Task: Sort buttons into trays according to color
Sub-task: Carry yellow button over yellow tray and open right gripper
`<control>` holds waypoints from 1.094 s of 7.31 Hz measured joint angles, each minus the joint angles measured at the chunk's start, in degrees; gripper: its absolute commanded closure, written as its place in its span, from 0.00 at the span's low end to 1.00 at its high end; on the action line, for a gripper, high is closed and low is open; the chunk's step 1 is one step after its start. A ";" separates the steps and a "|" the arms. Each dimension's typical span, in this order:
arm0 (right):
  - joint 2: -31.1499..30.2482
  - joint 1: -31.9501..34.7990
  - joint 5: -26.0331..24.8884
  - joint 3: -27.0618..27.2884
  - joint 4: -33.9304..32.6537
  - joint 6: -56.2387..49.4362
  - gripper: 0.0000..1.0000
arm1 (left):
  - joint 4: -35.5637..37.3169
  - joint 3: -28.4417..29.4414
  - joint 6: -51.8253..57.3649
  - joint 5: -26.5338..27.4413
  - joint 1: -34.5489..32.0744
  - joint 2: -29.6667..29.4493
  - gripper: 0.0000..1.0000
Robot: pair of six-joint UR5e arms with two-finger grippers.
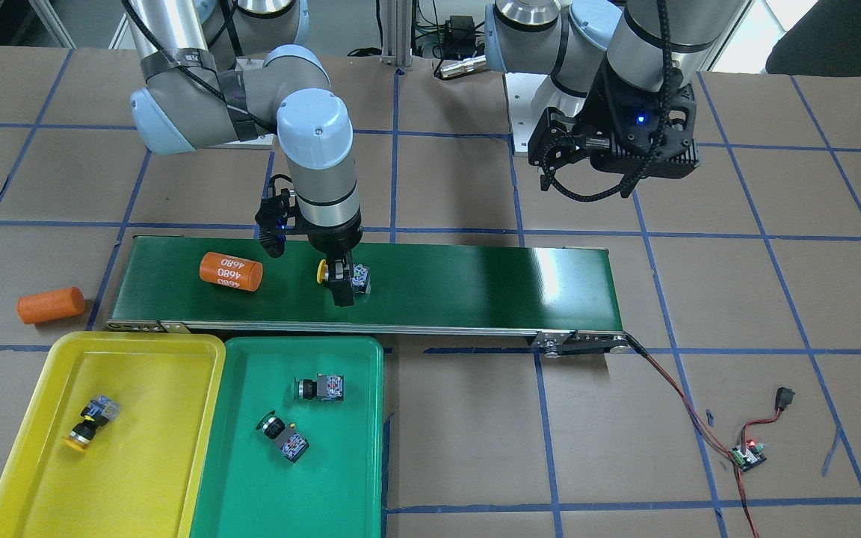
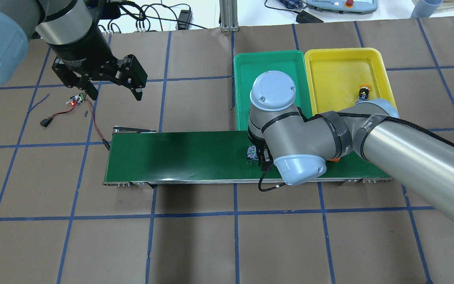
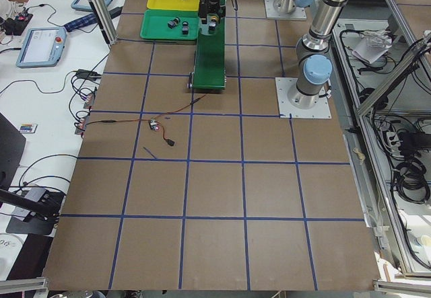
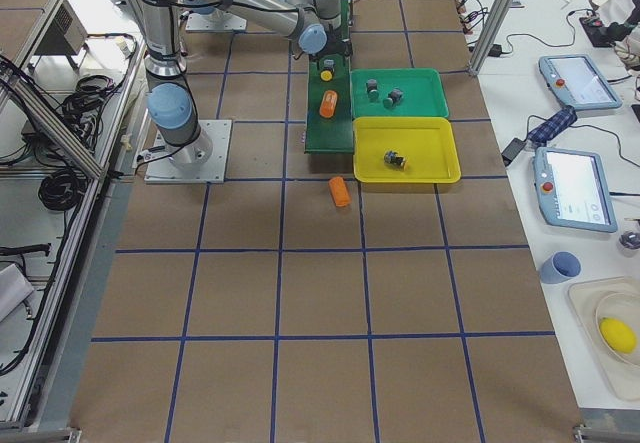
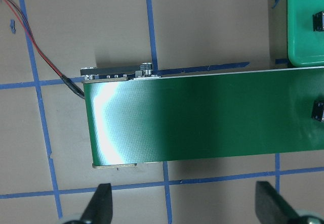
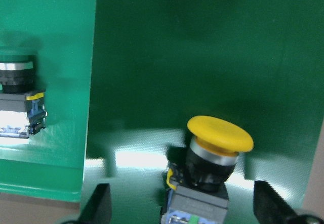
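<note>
The yellow button [image 6: 220,133] lies on its side on the dark-green conveyor belt [image 1: 475,284], with its cap toward the printed orange cylinder [image 1: 230,271] and its black body and terminal block behind. The right pincer [image 1: 341,291] is down over it with jaws wide apart. One finger sits on each side of the body and neither touches, so nothing is gripped yet.

The step in hand, as I judge it, is the grasp. The fingers should close on the black body just behind the cap, since the rounded cap would likely slip out. They should also sit low to the belt before closing, so the button does not roll. The cylinder lies near on the belt but apart from the button, and a straight lift should clear it.

The goal is the yellow tray [image 1: 161,403], where another yellow button [image 1: 90,422] already lies. Beside it, the green tray [image 1: 348,478] holds two green buttons [image 1: 318,388]. The left pincer [image 2: 113,91] hangs open and empty over the worktop [image 2: 211,244], well apart.
</note>
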 measured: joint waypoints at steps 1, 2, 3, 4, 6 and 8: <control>0.20 -0.02 -0.28 -0.01 0.02 -0.31 0.69 | 0.00 0.20 0.00 0.00 0.03 -0.15 0.00; 0.44 -0.19 -0.63 -0.01 0.07 -0.71 1.00 | 0.00 0.58 -0.02 -0.03 0.05 -0.42 0.00; 0.49 -0.50 -0.78 -0.03 0.12 -1.20 1.00 | -0.02 0.97 -0.04 -0.03 0.05 -0.76 0.00; 0.39 -0.84 -0.90 -0.10 0.13 -1.85 1.00 | -0.06 1.21 -0.08 0.00 0.02 -0.80 0.00; 0.10 -1.38 -1.58 -0.59 0.41 -3.60 1.00 | -0.08 2.46 -0.36 -0.02 -0.08 -0.62 0.00; -0.31 -1.77 -2.56 -2.78 2.32 -4.47 1.00 | -0.21 4.14 -0.84 0.01 -0.09 -1.17 0.00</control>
